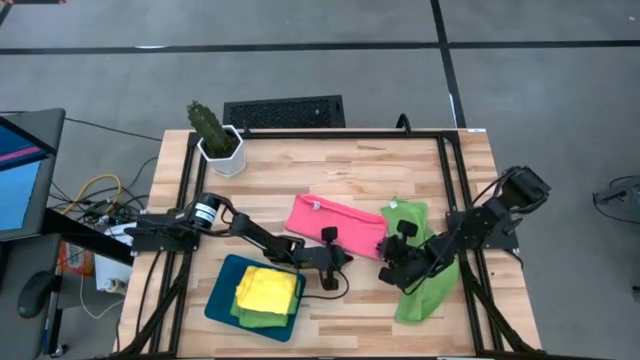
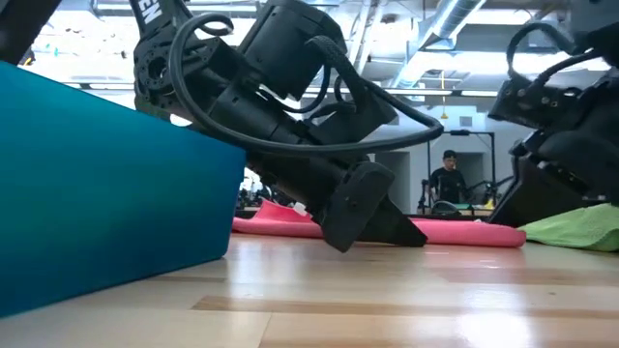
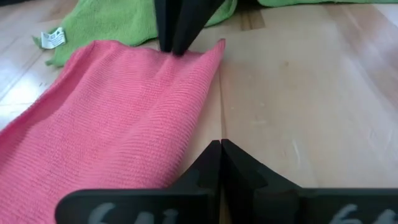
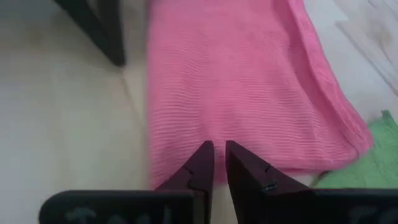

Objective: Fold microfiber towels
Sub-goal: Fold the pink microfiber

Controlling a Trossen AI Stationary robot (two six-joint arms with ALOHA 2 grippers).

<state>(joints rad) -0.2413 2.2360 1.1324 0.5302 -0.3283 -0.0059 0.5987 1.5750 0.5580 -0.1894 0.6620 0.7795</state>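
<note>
Potted cactus (image 1: 211, 128): sitting upper left of wooden table (image 1: 340, 160).
Teal tray (image 1: 222, 295): lying lower left, carrying yellow towel (image 1: 266, 289) stacked on a green one (image 1: 262, 320).
Left gripper (image 1: 336, 258): resting centre frame, fingers pressed together w/ nothing between, tips at near edge of pink towel (image 1: 335, 220).
Pink towel: lying folded lengthwise, mid-table, btwn both arms.
Right gripper (image 1: 388, 270): pinching pink towel's right end, jaws nearly together on the cloth.
Lime green towel (image 1: 420, 290): lying crumpled right of centre, under right arm.
Person (image 2: 446, 179): standing in bkgd, low view.
</note>
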